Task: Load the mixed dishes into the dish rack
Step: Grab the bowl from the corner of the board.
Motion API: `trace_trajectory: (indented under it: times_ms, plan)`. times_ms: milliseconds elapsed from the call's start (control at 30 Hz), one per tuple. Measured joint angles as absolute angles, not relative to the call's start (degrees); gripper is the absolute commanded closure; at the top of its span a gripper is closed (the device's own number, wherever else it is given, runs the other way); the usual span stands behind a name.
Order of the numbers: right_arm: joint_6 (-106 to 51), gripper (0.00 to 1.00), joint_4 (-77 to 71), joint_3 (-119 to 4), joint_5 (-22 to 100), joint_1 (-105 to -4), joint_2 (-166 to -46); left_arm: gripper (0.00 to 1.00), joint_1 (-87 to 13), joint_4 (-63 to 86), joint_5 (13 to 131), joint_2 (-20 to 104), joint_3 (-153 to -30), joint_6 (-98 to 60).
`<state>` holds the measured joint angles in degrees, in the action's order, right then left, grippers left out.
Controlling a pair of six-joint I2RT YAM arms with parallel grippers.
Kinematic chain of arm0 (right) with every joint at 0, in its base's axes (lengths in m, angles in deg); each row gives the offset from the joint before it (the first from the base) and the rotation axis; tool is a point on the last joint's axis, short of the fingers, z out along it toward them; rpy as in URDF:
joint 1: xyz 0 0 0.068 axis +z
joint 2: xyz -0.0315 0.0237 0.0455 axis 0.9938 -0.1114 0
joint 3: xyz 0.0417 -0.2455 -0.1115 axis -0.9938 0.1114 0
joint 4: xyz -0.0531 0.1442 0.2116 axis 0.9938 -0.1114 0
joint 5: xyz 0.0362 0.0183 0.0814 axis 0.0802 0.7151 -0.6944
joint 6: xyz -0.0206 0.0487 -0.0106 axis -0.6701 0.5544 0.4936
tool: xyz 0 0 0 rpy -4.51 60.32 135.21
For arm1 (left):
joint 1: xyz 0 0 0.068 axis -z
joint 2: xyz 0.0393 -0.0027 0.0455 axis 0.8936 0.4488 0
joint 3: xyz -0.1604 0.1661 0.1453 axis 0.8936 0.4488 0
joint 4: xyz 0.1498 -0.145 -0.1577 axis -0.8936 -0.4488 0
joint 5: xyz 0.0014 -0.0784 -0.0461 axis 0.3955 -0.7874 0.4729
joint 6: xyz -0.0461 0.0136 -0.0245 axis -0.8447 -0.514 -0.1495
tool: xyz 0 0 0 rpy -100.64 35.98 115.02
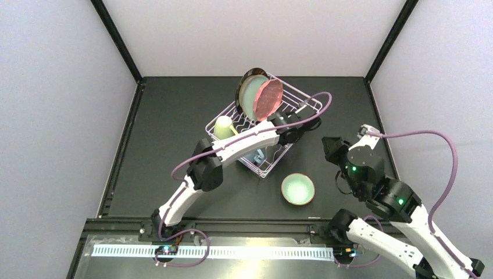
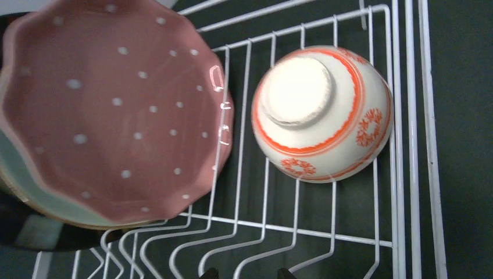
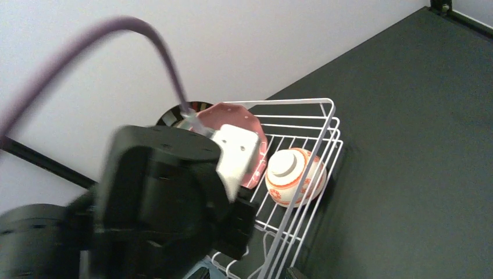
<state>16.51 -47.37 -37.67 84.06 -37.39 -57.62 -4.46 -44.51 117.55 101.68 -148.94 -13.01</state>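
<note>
A dark surface (image 1: 174,145) sits between pale walls, with the dish rack (image 1: 310,102) toward its far side. At the rack's far end three plates stand on edge, one against the next: the cream plate with dark striped rim (image 1: 247,78) at the back, the teal flower plate (image 1: 251,96), then the pink dotted scalloped plate (image 1: 269,99) in front. The cream mug (image 1: 224,126) sits in the rack's left corner. The red-orange bowl (image 2: 322,113) lies upside down on the wires just beside the pink plate, near the rack's side wall.

The left end effector (image 2: 247,273) hangs over that bowl with its fingertips apart and nothing between them. The right end effector (image 1: 330,145) waits off the rack's right side, also apart and empty. The mint bowl (image 1: 297,189) is not yet loaded. It stands upright on the surface, near the rack's front corner and closer to the right arm.

The step in hand looks like clearing the left arm from the rack. It would do best to rise straight up first, because a sideways swing could clip the pink plate's rim or snag a wire. The right arm should probably wait until the rack is free, then pinch the mint bowl's rim with one finger inside and one outside. It can then set the bowl in the open bay beside the red-orange bowl.
</note>
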Motion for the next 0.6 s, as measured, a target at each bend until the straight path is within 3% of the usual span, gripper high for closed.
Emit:
trace_trajectory:
  times_ms: [400, 600]
  plan:
    - [21.45, 0.25, -60.79, -39.73, 83.71, -37.39, -62.49, 0.43, -3.28, -54.71, 113.20, 88.17, -148.35, -26.01]
    - [22.91, 0.21, -63.63, -37.69, 82.29, -37.39, -64.00, 0.42, 3.23, -59.15, 106.91, 81.77, -138.38, -35.80]
